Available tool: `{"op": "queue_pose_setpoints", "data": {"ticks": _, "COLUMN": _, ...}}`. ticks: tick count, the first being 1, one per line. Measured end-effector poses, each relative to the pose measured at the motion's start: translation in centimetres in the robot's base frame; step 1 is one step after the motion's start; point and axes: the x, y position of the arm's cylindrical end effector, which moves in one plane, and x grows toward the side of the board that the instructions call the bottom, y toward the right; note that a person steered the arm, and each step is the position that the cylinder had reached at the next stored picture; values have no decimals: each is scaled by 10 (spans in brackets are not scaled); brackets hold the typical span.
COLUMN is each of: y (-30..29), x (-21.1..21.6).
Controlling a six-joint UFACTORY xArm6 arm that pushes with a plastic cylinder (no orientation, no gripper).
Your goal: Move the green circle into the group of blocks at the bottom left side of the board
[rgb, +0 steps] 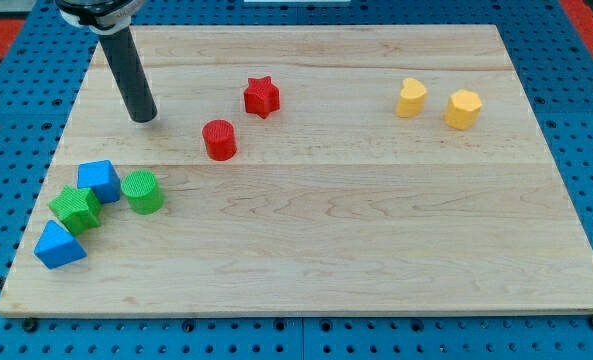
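Note:
The green circle (142, 192) lies at the view's lower left, touching or almost touching a blue block (99, 179). A green star (76, 209) and a blue triangle (58, 246) lie just to the left and below, forming a group. My tip (144, 118) rests on the board above the green circle, a clear gap away, and left of the red cylinder (219, 139).
A red star (261, 96) lies above and right of the red cylinder. Two yellow blocks (411, 98) (463, 108) sit at the view's upper right. The wooden board (376, 230) lies on a blue perforated table.

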Motion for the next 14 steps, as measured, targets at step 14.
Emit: {"op": "queue_pose_setpoints", "data": {"ticks": 14, "y": 212, "x": 148}}
